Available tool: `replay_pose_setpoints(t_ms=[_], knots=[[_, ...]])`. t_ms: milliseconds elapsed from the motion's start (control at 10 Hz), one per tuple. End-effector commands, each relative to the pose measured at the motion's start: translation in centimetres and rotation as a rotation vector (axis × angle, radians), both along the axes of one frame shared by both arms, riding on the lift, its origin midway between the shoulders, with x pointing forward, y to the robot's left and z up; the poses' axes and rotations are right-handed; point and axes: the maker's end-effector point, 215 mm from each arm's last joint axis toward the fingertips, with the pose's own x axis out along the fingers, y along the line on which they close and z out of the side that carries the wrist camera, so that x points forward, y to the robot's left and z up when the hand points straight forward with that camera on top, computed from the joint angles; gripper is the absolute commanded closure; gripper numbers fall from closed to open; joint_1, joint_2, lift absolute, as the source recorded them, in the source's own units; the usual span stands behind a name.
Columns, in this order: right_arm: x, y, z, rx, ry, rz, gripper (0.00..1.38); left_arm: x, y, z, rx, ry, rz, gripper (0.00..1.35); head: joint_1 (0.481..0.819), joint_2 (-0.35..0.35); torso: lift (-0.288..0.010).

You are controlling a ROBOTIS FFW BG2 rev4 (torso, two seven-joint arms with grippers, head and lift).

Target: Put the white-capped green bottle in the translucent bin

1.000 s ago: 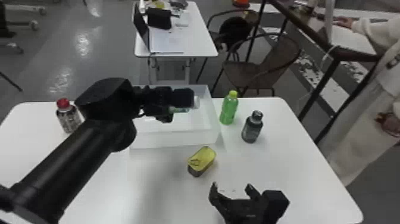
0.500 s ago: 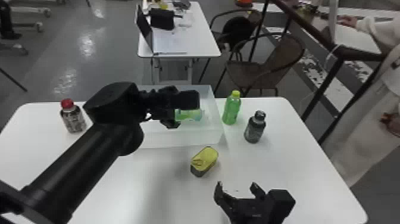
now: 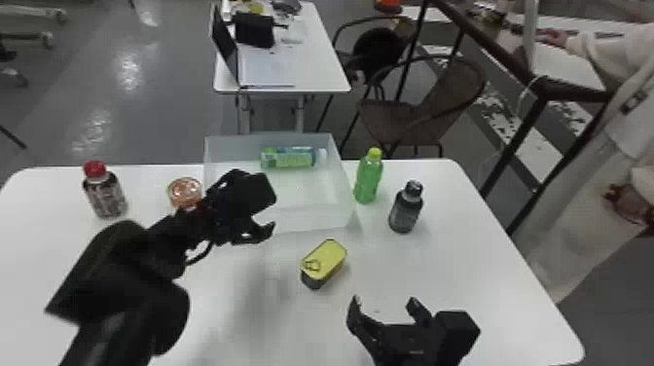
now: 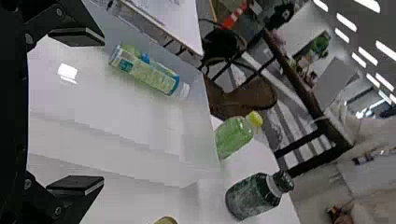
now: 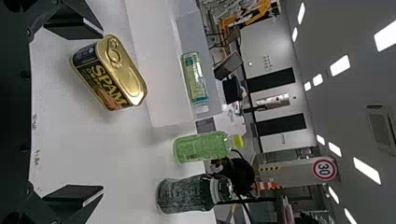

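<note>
The white-capped green bottle (image 3: 292, 158) lies on its side in the translucent bin (image 3: 311, 216), along its far wall. My left gripper (image 3: 265, 209) is open over the bin's near left part, apart from the bottle. In the left wrist view, nothing is between the fingers of the left gripper (image 4: 77, 112), and the bottle (image 4: 148, 74) lies beyond them. My right gripper (image 3: 384, 306) is parked open above the table's near side. The right wrist view shows the right gripper (image 5: 74, 116) empty, with the bottle (image 5: 194, 79) farther off inside the bin.
Right of the bin stand a yellow-capped green bottle (image 3: 368, 177) and a dark bottle (image 3: 406, 208). A yellow-topped can (image 3: 325, 263) sits in front of it. At the left are a red-capped bottle (image 3: 104, 191) and a round orange can (image 3: 185, 192), partly behind the left arm.
My left gripper has let go of the white-capped bottle and moved back toward the near left. The bottle now rests in the bin, and the round can has come into view.
</note>
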Motion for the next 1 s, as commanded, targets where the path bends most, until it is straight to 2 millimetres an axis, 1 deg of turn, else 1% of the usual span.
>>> replay_pose_setpoints(t_ms=[0,100,200,300,400,500,600,700,900], knots=[[-0.5,-0.8,0.3,-0.009,-0.003,-0.017,0.12,-5.1,6.3,-1.4,-0.167,0.018,0.142,0.24,0.695,-0.123,-0.056],[-0.7,-1.2,0.4,-0.019,-0.002,-0.026,0.12,-7.8,9.3,-2.4,-0.266,0.052,0.207,0.24,0.695,-0.086,-0.056],[-1.0,-1.7,0.7,-0.037,-0.007,-0.035,0.12,-10.1,12.3,-2.4,-0.352,0.043,0.265,0.24,0.695,-0.055,-0.056],[-1.7,-2.4,1.4,-0.068,-0.023,-0.045,0.12,-12.6,15.5,-2.6,-0.456,0.013,0.366,0.24,0.695,-0.022,-0.056],[-2.6,-3.2,1.8,-0.092,-0.028,-0.059,0.12,-15.1,18.4,-3.4,-0.581,0.0,0.492,0.25,0.695,0.014,-0.056],[-3.8,-4.0,1.6,-0.105,-0.016,-0.079,0.12,-17.5,20.6,-4.1,-0.685,-0.011,0.594,0.25,0.695,0.035,-0.056],[-4.8,-4.6,1.4,-0.114,-0.003,-0.102,0.12,-19.1,22.2,-4.3,-0.726,-0.048,0.657,0.27,0.695,0.065,-0.056],[-5.4,-4.8,1.4,-0.118,0.001,-0.116,0.12,-19.5,22.8,-4.5,-0.727,-0.053,0.667,0.29,0.695,0.09,-0.056],[-5.7,-4.7,1.7,-0.126,-0.009,-0.115,0.12,-20.2,22.7,-4.8,-0.75,-0.052,0.67,0.29,0.695,0.108,-0.056]])
